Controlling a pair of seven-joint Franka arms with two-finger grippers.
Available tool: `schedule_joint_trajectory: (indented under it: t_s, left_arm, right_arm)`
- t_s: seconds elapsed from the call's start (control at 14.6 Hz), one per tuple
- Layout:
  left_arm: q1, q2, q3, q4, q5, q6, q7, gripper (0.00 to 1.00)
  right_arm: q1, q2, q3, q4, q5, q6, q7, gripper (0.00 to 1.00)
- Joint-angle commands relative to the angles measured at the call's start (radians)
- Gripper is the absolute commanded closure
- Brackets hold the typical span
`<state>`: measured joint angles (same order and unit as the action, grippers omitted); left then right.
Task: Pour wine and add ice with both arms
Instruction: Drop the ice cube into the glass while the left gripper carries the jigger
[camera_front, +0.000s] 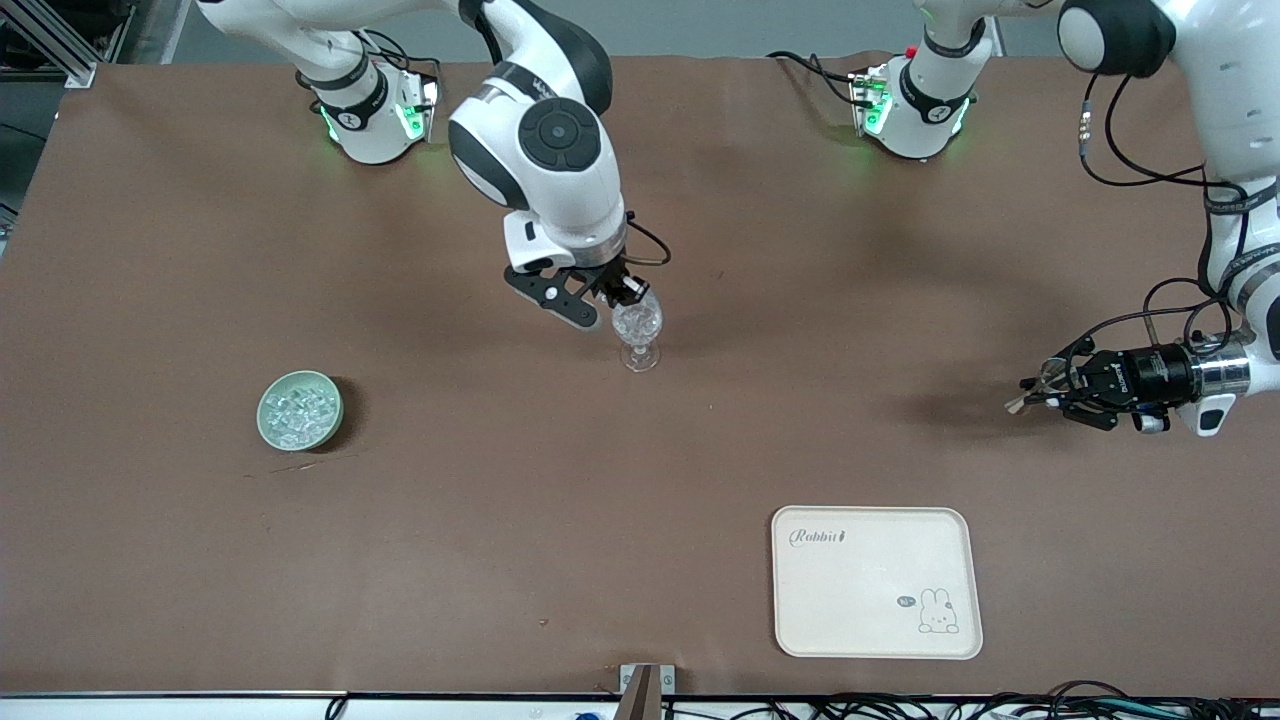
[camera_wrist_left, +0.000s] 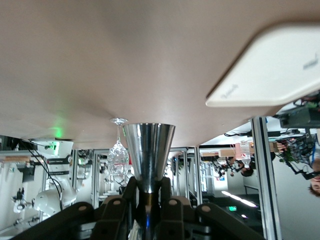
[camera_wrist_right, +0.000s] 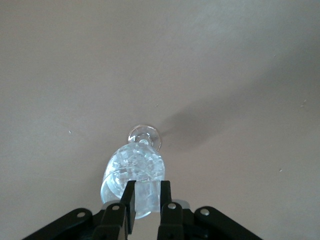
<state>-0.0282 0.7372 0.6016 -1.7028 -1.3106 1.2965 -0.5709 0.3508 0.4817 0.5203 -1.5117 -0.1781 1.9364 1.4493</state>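
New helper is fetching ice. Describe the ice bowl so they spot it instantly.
On the brown table, look toward the right arm's end, nearer the front camera than the glass. The bowl stands alone there: small, round, pale green, filled with clear ice.

Two white robot arms, one stemmed glass (camera_front: 638, 332), one pale green bowl (camera_front: 300, 410) holding a heap of ice cubes (camera_front: 298, 411) too many to count, one cream tray (camera_front: 876, 581) and one metal cone (camera_wrist_left: 149, 156) share a single brown table (camera_front: 480, 500).
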Motion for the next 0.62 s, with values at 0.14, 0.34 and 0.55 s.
schedule_joint_trajectory:
  t_s: [0.14,0.34,0.55]
  left_arm:
    - [0.024,0.091,0.049,0.012,-0.032,-0.083,0.121,0.98]
    - [-0.006,0.080,0.014,0.028,-0.117,-0.083,0.109,0.99]
    - [-0.007,0.093,-0.126,0.093,-0.242,0.040,0.053,0.99]
  right_arm:
    - [0.016,0.026,0.004,0.025,-0.029,0.026,0.051,0.97]
    - [0.019,0.050,0.003,0.039,-0.044,0.027,0.052,0.96]
    - [0.025,0.063,0.003,0.045,-0.049,0.027,0.053,0.95]
